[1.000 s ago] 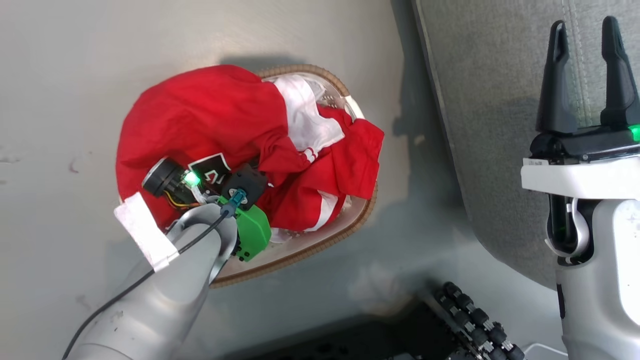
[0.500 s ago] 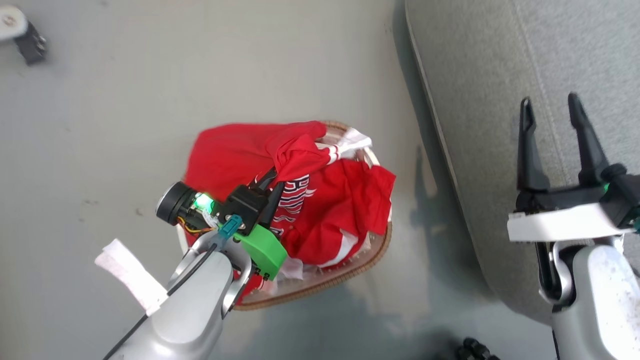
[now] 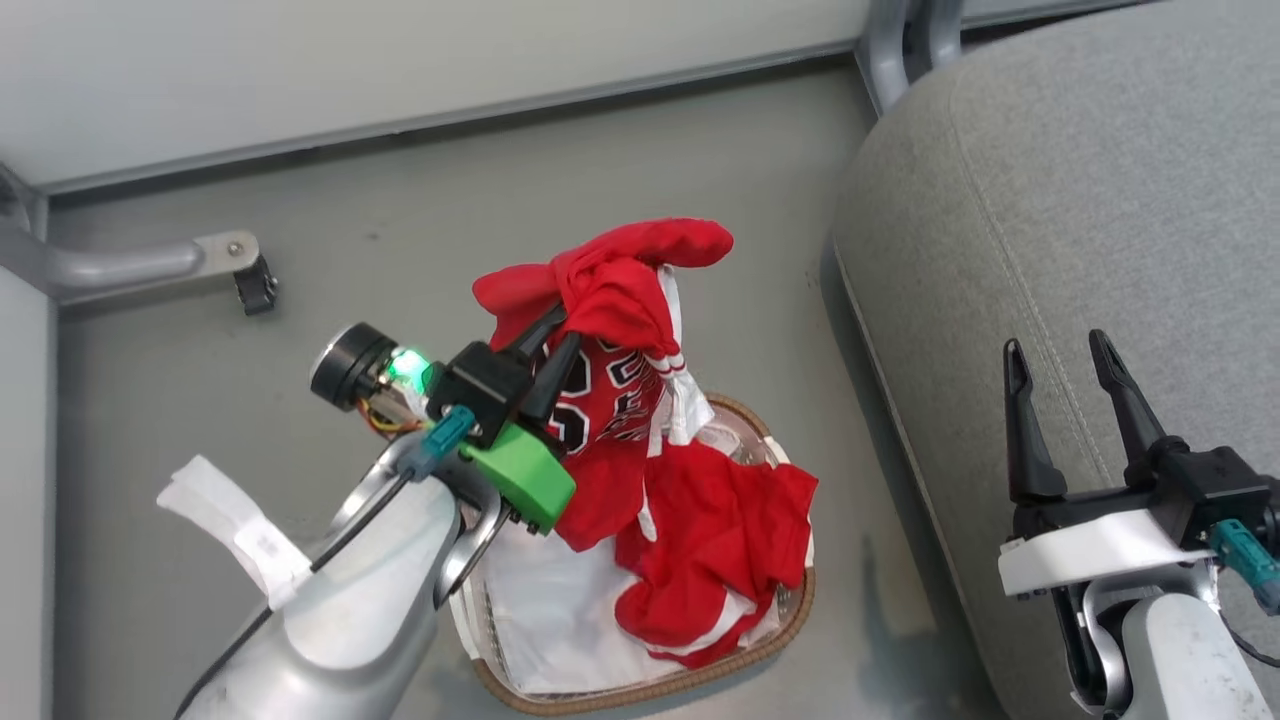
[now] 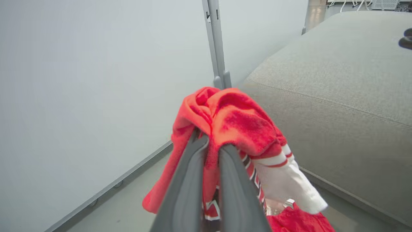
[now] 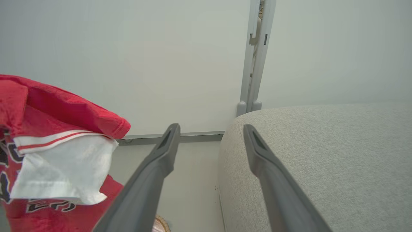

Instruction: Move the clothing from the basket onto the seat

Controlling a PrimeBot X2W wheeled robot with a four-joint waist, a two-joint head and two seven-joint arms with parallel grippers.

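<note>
Grey floor [image 3: 700, 180] is running up to a pale wall panel [image 3: 400, 60], with a grey metal frame leg [image 3: 150, 262] sitting at the left.

The left gripper [image 3: 560, 330] is clamping shut on a bunched fold of the red sports jersey with white trim and black-and-white lettering [image 3: 610, 400]. It is holding the jersey up above the small oval white perforated basket with the brown woven rim [image 3: 790, 620]. In the left wrist view the dark fingers [image 4: 190, 180] are pinching red cloth between them, and a white, red-striped edge is hanging off to the right. The jersey's lower end is dangling down to the basket; whether it is clearing the contents I cannot tell.

The red shorts with white side stripes [image 3: 720, 540] are lying crumpled in the basket's right half, spilling over the rim. A smooth glossy white liner sheet [image 3: 560, 610] is showing in the left half.

The large grey fabric sofa seat cushion with a stitched seam [image 3: 1080, 200] is sitting just to the right of the basket, with no red cloth lying on the part in view.

The right gripper [image 3: 1056, 342] is hovering over the cushion's near edge, jaws spread wide and gripping nothing.
</note>
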